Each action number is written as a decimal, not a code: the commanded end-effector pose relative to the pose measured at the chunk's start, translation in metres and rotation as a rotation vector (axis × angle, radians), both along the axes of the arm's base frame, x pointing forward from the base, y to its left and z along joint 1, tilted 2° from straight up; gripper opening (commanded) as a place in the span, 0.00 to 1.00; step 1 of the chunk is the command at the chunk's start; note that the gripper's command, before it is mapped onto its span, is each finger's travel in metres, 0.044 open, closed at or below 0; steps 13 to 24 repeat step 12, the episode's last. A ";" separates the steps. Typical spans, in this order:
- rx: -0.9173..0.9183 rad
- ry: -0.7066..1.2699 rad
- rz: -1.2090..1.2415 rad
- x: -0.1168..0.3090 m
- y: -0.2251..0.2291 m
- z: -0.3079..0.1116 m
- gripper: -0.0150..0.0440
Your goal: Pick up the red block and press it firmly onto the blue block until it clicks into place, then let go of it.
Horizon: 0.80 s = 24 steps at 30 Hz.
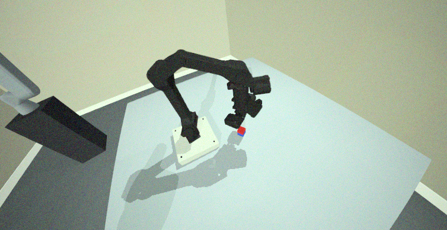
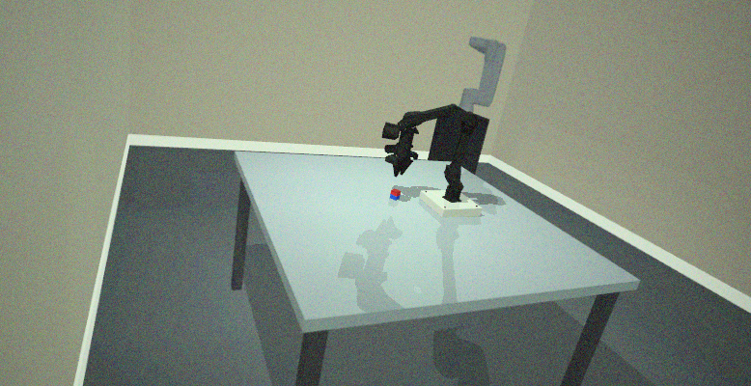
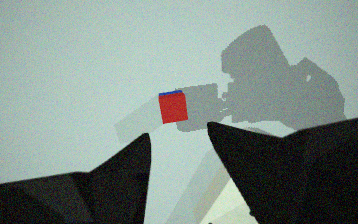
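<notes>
Two blocks stand stacked on the pale bench (image 1: 297,165) (image 2: 420,257) (image 3: 55,75): the red block (image 1: 241,130) (image 2: 395,192) (image 3: 173,108) sits on top, directly on the blue block (image 1: 241,135) (image 2: 394,198) (image 3: 170,93). My tool (image 1: 237,126) (image 2: 400,174) (image 3: 178,133) hangs above them, well off the red top, its fingers parted, with nothing between them. I cannot tell whether the two blocks have clicked together. Seen from the exterior, the stack is left of the cream base plate (image 1: 206,148) (image 2: 431,202), near it but not touching, and my black arm (image 1: 203,64) (image 2: 428,115) rises from that plate.
</notes>
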<state>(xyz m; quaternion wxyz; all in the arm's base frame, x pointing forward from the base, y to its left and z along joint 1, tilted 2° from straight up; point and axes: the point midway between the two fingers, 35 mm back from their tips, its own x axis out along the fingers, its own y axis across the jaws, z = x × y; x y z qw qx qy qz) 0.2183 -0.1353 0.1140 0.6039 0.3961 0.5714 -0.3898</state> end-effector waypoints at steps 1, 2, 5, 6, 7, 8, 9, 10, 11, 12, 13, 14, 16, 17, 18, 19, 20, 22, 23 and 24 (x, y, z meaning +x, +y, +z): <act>0.000 -0.007 0.004 -0.003 0.001 0.020 0.63; 0.000 -0.007 0.004 -0.001 0.000 0.020 0.63; 0.000 -0.007 0.004 -0.001 0.000 0.020 0.63; 0.000 -0.007 0.004 -0.001 0.000 0.020 0.63; 0.000 -0.007 0.004 -0.001 0.000 0.020 0.63; 0.000 -0.007 0.004 -0.001 0.000 0.020 0.63; 0.000 -0.007 0.004 -0.001 0.000 0.020 0.63; 0.000 -0.007 0.004 -0.001 0.000 0.020 0.63; 0.000 -0.007 0.004 -0.001 0.000 0.020 0.63; 0.000 -0.007 0.004 -0.001 0.000 0.020 0.63; 0.000 -0.007 0.004 -0.001 0.000 0.020 0.63; 0.000 -0.007 0.004 -0.001 0.000 0.020 0.63; 0.000 -0.007 0.004 -0.001 0.000 0.020 0.63; 0.000 -0.007 0.004 -0.001 0.000 0.020 0.63; 0.000 -0.007 0.004 -0.001 0.000 0.020 0.63; 0.000 -0.007 0.004 -0.001 0.000 0.020 0.63; 0.000 -0.007 0.004 -0.001 0.000 0.020 0.63; 0.000 -0.007 0.004 -0.001 0.000 0.020 0.63; 0.000 -0.007 0.004 -0.001 0.000 0.020 0.63; 0.000 -0.007 0.004 -0.001 0.000 0.020 0.63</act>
